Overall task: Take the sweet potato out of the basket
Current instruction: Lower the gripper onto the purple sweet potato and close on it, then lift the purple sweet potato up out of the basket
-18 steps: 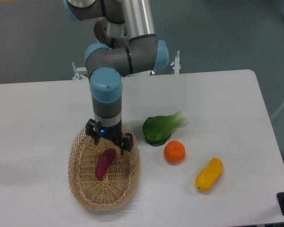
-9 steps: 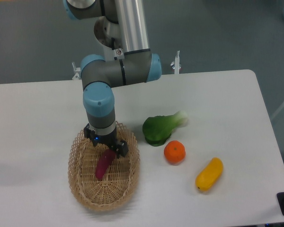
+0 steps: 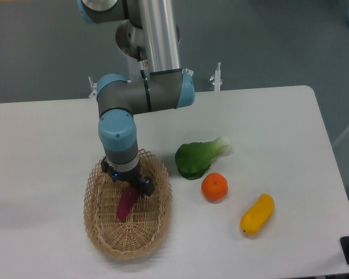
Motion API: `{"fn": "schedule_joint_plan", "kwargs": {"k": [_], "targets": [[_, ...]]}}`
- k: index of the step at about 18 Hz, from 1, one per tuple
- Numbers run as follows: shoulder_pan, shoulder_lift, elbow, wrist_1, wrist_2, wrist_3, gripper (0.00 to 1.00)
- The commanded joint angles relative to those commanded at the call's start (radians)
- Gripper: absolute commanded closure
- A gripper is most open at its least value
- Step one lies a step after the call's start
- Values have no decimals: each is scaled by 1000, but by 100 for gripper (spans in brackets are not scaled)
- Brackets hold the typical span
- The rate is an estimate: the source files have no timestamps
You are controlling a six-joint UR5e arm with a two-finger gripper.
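A white tabletop before grey floor bears the tan wicker basket; the black gripper covers the magenta sweet potato's upper end, grip unclear.

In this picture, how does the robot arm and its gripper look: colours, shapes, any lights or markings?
The arm has shiny silver tube links, dark grey rounded joints, and light blue end caps. A small white label sits on the elbow joint. The wrist is grey with a light band. The gripper is small and black, with a tiny blue light; its jaws are hard to make out.
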Motion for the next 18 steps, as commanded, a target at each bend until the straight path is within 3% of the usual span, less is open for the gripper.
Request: {"fn": "schedule_joint_plan", "kwargs": {"k": [2, 5, 7, 13, 18], "targets": [[0, -2, 2, 2, 2, 0, 8], [0, -2, 2, 0, 2, 2, 29], [0, -2, 2, 0, 2, 2, 34], [0, 0, 2, 0, 2, 15, 61], [2, 14, 5, 0, 2, 38, 62]]}}
